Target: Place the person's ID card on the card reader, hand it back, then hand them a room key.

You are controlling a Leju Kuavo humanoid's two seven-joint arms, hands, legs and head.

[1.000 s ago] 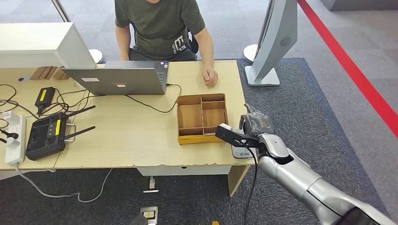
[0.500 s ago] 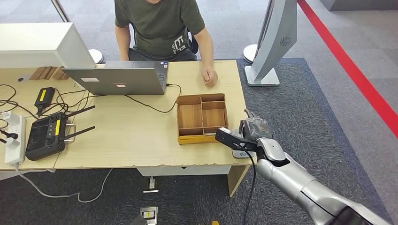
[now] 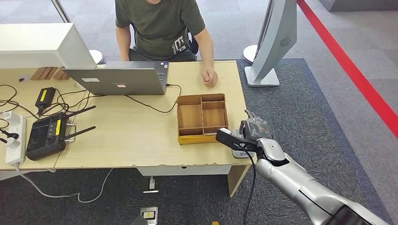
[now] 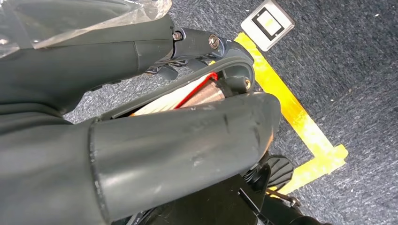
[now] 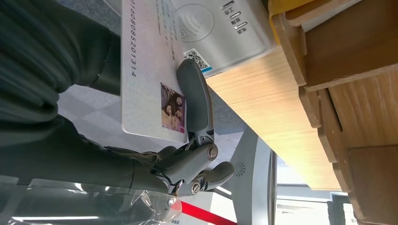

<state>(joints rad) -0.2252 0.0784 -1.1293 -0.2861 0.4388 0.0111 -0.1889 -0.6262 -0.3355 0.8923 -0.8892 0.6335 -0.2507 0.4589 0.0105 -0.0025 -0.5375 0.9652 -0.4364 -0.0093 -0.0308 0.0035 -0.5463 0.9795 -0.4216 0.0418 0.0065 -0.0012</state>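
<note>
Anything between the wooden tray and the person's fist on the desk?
No. In the head view, bare desk surface separates the wooden tray from the person's fist.

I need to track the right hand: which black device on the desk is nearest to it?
The antenna controller, though both lie far off. Between them, the small black adapter with a yellow label lies beyond the antenna controller, which sits somewhat nearer the right hand.

Wooden desk (image 3: pixel 141 140) bears laptop (image 3: pixel 117 79), divided tray (image 3: pixel 202 118), card reader (image 3: pixel 241 152).
</note>
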